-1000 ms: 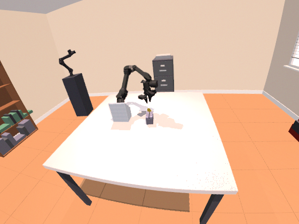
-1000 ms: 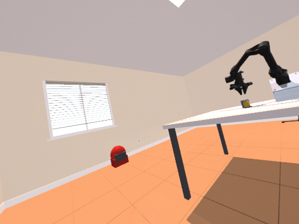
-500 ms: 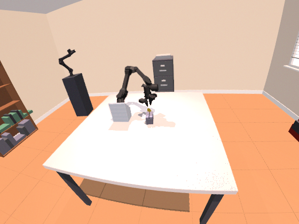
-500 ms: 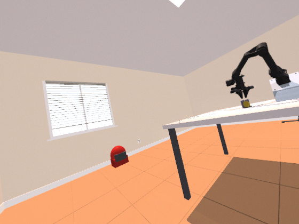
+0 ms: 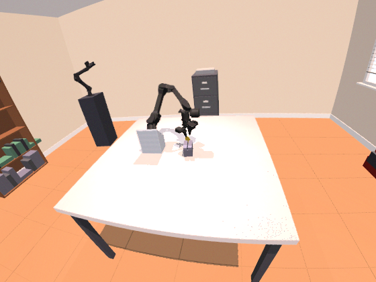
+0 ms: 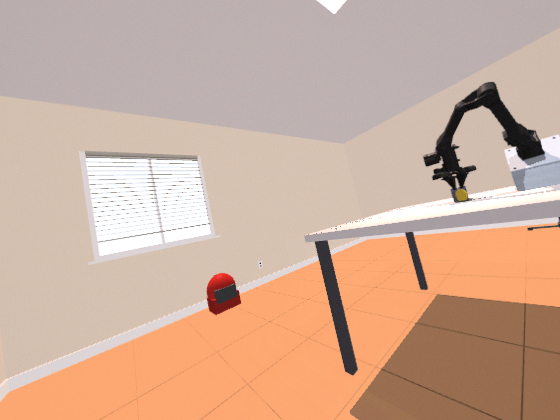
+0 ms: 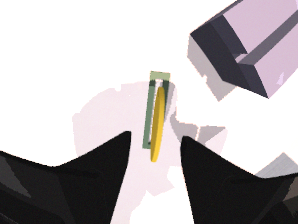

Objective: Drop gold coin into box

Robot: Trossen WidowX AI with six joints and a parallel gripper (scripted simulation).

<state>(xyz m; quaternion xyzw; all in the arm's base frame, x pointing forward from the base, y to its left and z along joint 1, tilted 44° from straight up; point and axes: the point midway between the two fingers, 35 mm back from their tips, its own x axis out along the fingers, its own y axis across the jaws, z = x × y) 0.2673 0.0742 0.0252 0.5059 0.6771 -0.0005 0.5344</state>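
The gold coin [image 5: 187, 138] [image 6: 461, 195] [image 7: 158, 122] stands on edge in the green holder [image 7: 160, 76], leaning slightly to the right in the wrist view. My gripper [image 5: 188, 135] [image 6: 458, 187] [image 7: 156, 140] points down above the coin, partly open. In the wrist view its fingertips lie left and right of the coin's near end, with a gap on each side; nothing is held. The closed grey box [image 5: 188, 152] [image 7: 264, 30] is at the upper right of the wrist view, its slot running diagonally. The box's inside is hidden.
A pale grey block [image 5: 150, 142] stands at the arm's base, left of the box in the top view. All stand on the white table [image 5: 188, 195] [image 6: 400, 220]. A filing cabinet [image 5: 205, 95] is behind the table.
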